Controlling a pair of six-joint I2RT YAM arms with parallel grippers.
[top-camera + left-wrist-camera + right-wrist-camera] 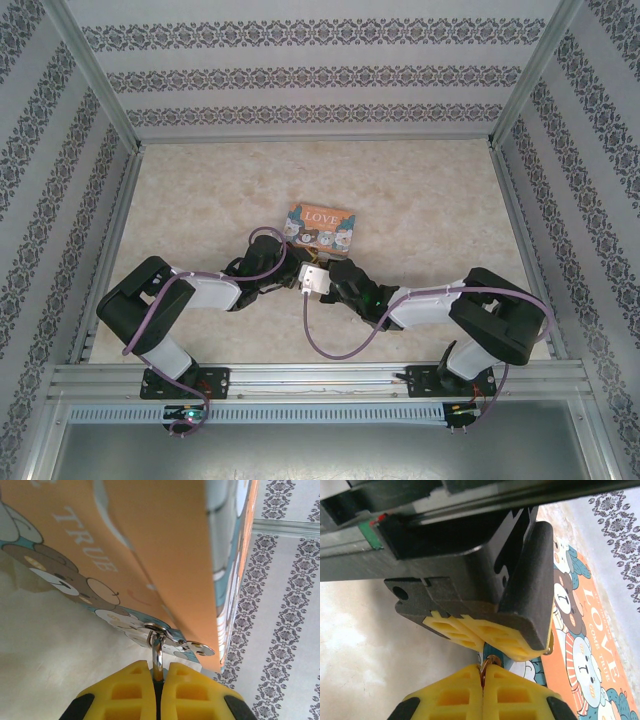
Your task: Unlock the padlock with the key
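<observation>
My left gripper is shut on the padlock, whose silvery shackle rises from between the yellow fingers and passes through the metal hasp ring of the tin. In the right wrist view, a sliver of the tin's teal printed side shows under the left fingers. My right gripper is shut on the key; its brownish round head sticks out of the fingertips against the padlock's underside. The key's blade is hidden. Both grippers meet just in front of the tin.
The orange cartoon-bear "LOVE" tin lies mid-table, right behind the grippers. Purple cables loop over both arms. Patterned walls and metal frame rails close in the table at left, right and back.
</observation>
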